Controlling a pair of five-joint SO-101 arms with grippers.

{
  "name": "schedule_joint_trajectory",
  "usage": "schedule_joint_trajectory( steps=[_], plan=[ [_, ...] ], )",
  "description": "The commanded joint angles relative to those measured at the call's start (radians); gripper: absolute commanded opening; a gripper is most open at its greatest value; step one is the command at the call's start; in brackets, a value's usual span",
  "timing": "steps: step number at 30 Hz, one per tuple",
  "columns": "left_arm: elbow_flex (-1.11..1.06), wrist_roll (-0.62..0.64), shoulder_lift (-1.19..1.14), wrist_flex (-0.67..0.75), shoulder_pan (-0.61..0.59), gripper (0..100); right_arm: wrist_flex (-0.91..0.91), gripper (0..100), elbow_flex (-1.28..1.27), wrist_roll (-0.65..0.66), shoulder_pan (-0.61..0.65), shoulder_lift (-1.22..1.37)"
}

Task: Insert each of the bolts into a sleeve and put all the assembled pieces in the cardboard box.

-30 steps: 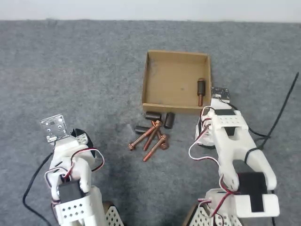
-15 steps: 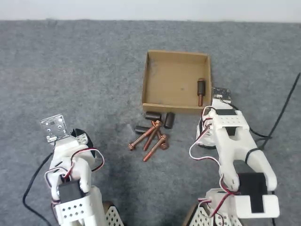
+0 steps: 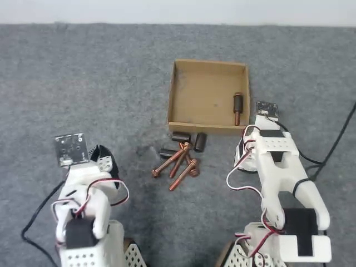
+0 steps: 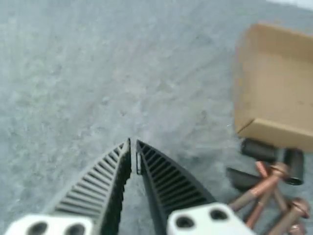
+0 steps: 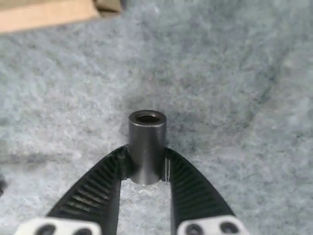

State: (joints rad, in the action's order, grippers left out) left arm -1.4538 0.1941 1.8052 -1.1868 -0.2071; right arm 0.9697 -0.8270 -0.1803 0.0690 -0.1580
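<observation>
The cardboard box (image 3: pixel 206 127) stands at the table's middle back, with one assembled bolt and sleeve (image 3: pixel 237 107) lying by its right wall. In front of it lie several copper bolts (image 3: pixel 178 161) in a loose pile, with three dark sleeves (image 3: pixel 181 137) around their far ends. My right gripper (image 5: pixel 146 154) is shut on an upright dark sleeve (image 5: pixel 146 144) just above the carpet, to the right of the pile and near the box's front corner (image 5: pixel 44 14). My left gripper (image 4: pixel 133 143) is shut with nothing in it, well above the carpet left of the bolts (image 4: pixel 264 188).
Grey carpet covers the table. The left arm (image 3: pixel 83 189) and the right arm (image 3: pixel 278 172) rise from the front edge. Black cables trail beside both bases. Bare carpet lies to the left of the box (image 4: pixel 274 88).
The left arm has swung a little toward the pile. The right arm has closed its gripper on the sleeve. Bolts and box have not moved.
</observation>
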Motion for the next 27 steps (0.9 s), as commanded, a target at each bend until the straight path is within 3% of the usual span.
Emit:
schedule_joint_trajectory(
  steps=[1, 5, 15, 20, 27],
  plan=[
    [0.166, -0.005, 0.002, -0.061, 0.035, 1, -0.013, 0.7, 0.012, 0.015, -0.01, -0.027],
    [0.206, -0.005, -0.124, -0.028, 0.049, 1, -0.031, 0.7, 0.012, 0.015, -0.01, -0.027],
    [0.463, 0.0, -0.726, -0.035, 0.101, 1, -0.033, 0.7, 0.012, 0.015, -0.013, -0.027],
    [0.504, -0.003, -0.878, -0.112, 0.242, 1, -0.033, 0.7, 0.012, 0.015, -0.013, -0.027],
    [0.493, -0.006, -0.902, -0.086, 0.445, 1, -0.033, 0.7, 0.012, 0.015, -0.013, -0.027]
  ],
)
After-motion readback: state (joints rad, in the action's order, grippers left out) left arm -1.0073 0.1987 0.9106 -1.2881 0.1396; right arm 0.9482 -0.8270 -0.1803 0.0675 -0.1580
